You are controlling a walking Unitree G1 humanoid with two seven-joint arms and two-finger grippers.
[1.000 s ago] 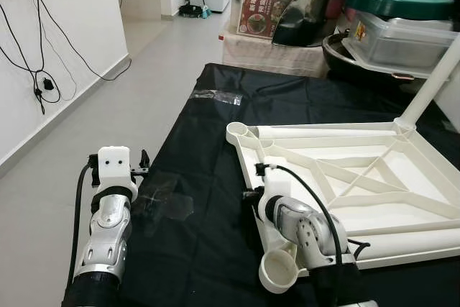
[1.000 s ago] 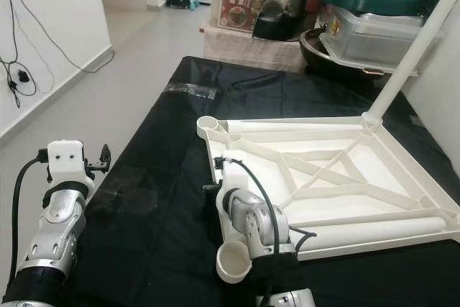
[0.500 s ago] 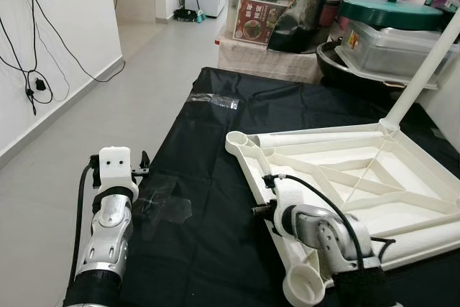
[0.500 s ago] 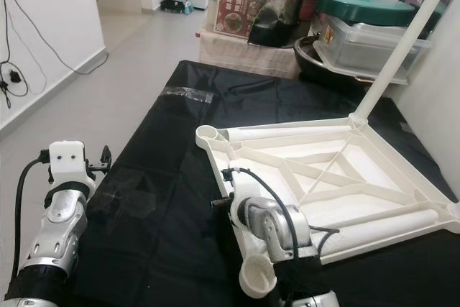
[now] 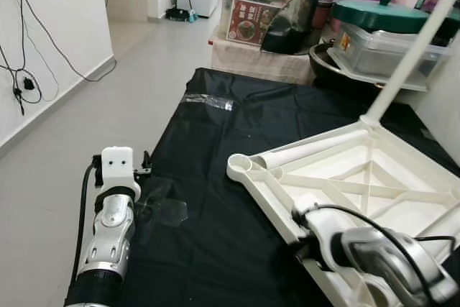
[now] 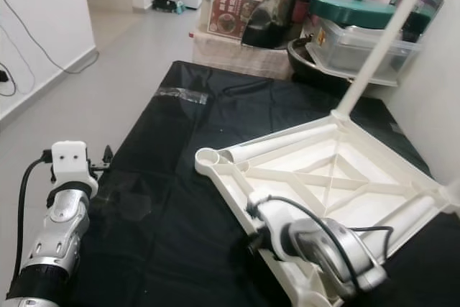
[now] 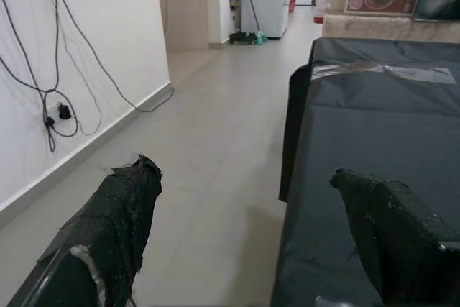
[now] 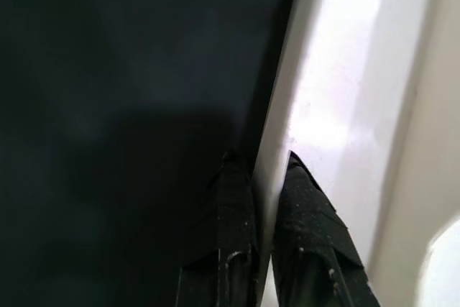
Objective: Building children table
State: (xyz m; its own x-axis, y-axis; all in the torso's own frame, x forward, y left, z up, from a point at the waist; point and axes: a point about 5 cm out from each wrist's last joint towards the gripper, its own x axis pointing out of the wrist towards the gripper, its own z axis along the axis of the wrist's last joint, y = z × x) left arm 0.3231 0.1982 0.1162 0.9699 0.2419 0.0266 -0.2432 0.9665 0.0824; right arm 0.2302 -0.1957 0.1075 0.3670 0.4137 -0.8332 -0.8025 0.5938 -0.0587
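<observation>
Right wrist view: the right gripper [image 8: 262, 170] pinches the tabletop's [image 5: 374, 177] near-left rim, turning it on the black mat [image 5: 215, 134]. Left gripper [image 7: 244, 206] hangs spread at the mat's left edge.

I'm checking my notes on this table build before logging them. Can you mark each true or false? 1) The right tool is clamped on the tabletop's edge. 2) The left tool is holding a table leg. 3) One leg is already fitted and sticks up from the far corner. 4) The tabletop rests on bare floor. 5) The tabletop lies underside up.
1) True: the right tool pinches the rim of the white tabletop between its two fingers.
2) False: the left tool is open and empty, by the edge of the black sheet.
3) True: a white leg rises from the far corner.
4) False: it rests on the black sheet.
5) True: its ribs face up.
</observation>
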